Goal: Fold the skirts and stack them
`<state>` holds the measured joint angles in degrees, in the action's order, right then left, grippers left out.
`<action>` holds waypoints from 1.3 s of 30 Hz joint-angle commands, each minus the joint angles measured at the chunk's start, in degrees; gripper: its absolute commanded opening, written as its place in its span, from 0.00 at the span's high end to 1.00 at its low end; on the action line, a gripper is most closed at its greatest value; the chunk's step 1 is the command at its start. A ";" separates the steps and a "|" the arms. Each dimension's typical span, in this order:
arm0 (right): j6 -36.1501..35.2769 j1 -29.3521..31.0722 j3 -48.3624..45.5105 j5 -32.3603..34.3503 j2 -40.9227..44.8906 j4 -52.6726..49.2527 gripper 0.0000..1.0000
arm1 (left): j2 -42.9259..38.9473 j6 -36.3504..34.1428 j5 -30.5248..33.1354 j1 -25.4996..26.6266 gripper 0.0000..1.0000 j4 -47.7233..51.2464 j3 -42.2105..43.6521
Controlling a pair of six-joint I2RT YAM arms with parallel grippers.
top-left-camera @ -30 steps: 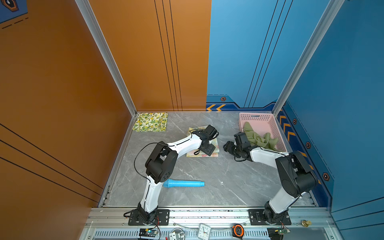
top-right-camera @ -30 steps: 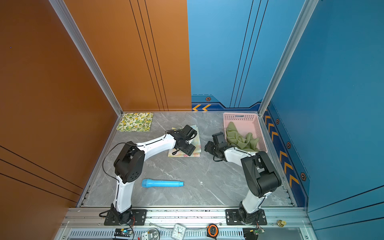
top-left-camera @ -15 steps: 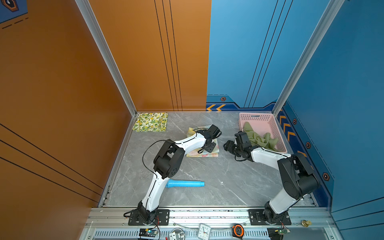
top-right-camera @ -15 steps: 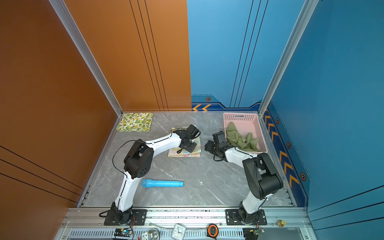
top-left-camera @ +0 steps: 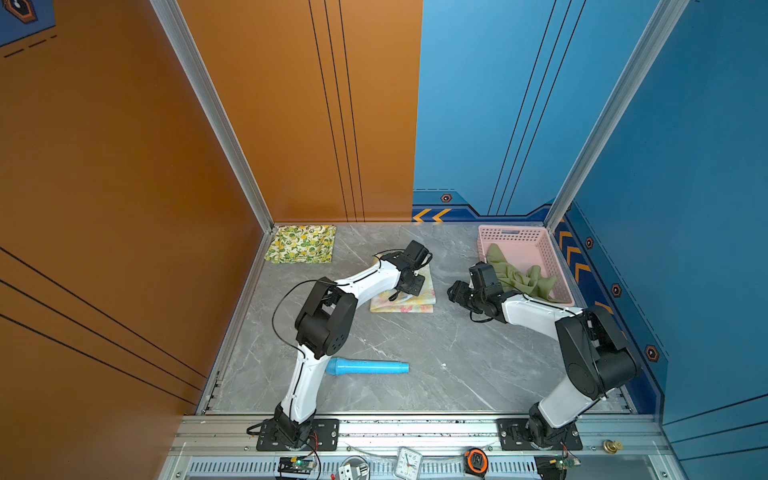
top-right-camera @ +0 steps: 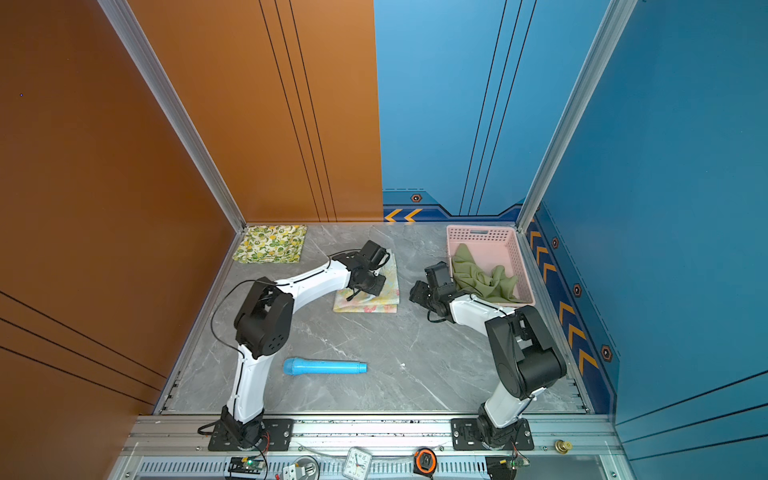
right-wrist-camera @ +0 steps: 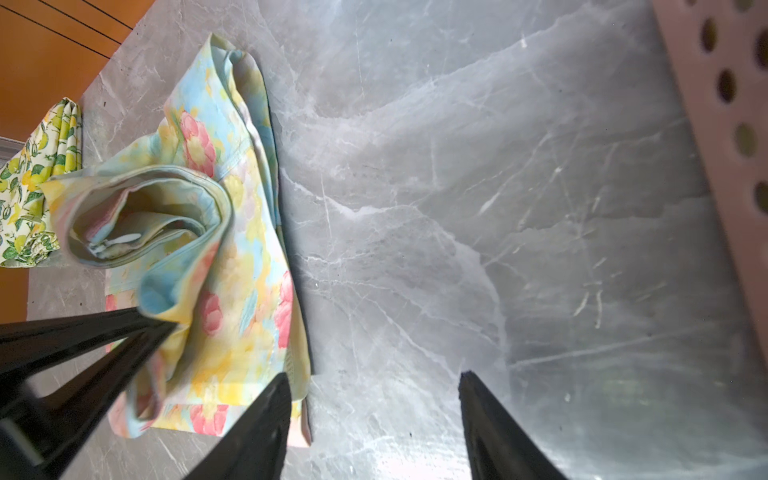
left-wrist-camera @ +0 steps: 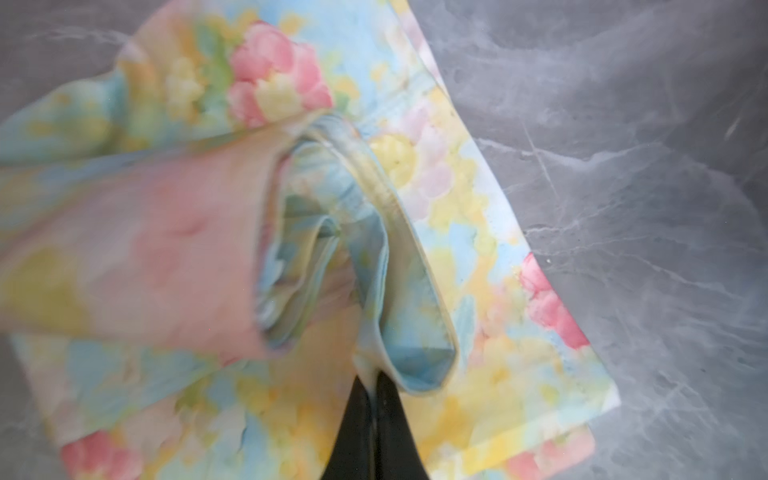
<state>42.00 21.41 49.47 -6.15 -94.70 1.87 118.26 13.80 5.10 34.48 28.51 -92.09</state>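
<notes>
The pastel floral skirt (top-left-camera: 415, 301) lies folded mid-table, also visible in the other top view (top-right-camera: 376, 301). My left gripper (left-wrist-camera: 371, 380) is shut on a raised hemmed edge of this skirt (left-wrist-camera: 478, 249), and the cloth curls up from the folded layers. From above, the left gripper (top-left-camera: 395, 294) sits over the skirt's middle. My right gripper (right-wrist-camera: 374, 376) is open over bare table beside the skirt's (right-wrist-camera: 232, 232) right edge, holding nothing. The lemon-print skirt (top-left-camera: 301, 243) lies folded flat in the back left corner. The olive skirt (top-left-camera: 521, 278) lies crumpled in the pink basket (top-left-camera: 515, 235).
A blue plastic cylinder (top-left-camera: 365, 367) lies on the table toward the front, near the left arm's base. The basket stands against the back right wall, close behind the right gripper (top-left-camera: 455, 291). A small clock (top-left-camera: 409, 461) and a tape measure (top-left-camera: 476, 460) sit on the front rail.
My left gripper has closed on the pastel skirt's edge. The right arm has stayed where it was.
</notes>
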 commanded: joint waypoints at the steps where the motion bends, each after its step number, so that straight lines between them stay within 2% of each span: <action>1: -1.29 1.04 2.32 1.49 0.34 -2.26 0.35 | -10.87 8.86 -4.58 -5.10 1.00 -8.81 9.23; 6: -1.56 3.09 4.67 1.57 -1.98 -3.18 0.34 | -24.31 21.78 -8.07 -14.65 1.00 -27.18 30.40; 7: -1.47 3.67 5.31 1.50 -2.65 -3.39 0.35 | -26.42 24.16 -7.66 -16.74 0.97 -30.04 35.05; 9: -1.43 4.75 7.08 1.41 -4.08 -4.42 0.34 | -29.81 27.11 -7.03 -19.96 0.62 -33.89 40.79; 10: -1.48 5.46 8.15 1.66 -5.02 -5.18 0.34 | -31.20 28.64 -6.53 -21.60 0.51 -34.47 43.20; 13: -1.50 7.05 10.78 2.26 -7.07 -7.19 0.34 | -34.94 31.00 -4.83 -24.58 0.30 -34.61 48.41; 20: -1.12 8.73 15.16 3.20 -11.09 -10.97 0.36 | -43.19 33.61 5.30 -27.63 0.30 -25.02 53.72; 25: -0.57 9.00 16.65 4.27 -12.44 -12.50 0.37 | -43.22 31.44 3.77 -30.07 0.32 -22.96 53.33; 30: -0.43 9.60 17.39 4.92 -13.06 -13.73 0.39 | -38.57 28.67 0.68 -30.83 0.33 -20.52 49.86; 35: 0.17 10.39 17.42 4.83 -13.01 -13.73 0.46 | -33.30 27.99 -3.73 -31.74 0.35 -20.26 46.76; 39: 0.27 11.01 17.50 4.83 -13.23 -13.67 0.50 | -30.36 27.73 -4.80 -31.79 0.39 -21.22 45.10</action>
<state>42.02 31.92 65.58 -2.74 -107.13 -10.02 86.30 42.85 2.72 3.27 6.46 -45.04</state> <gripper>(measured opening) 0.507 0.617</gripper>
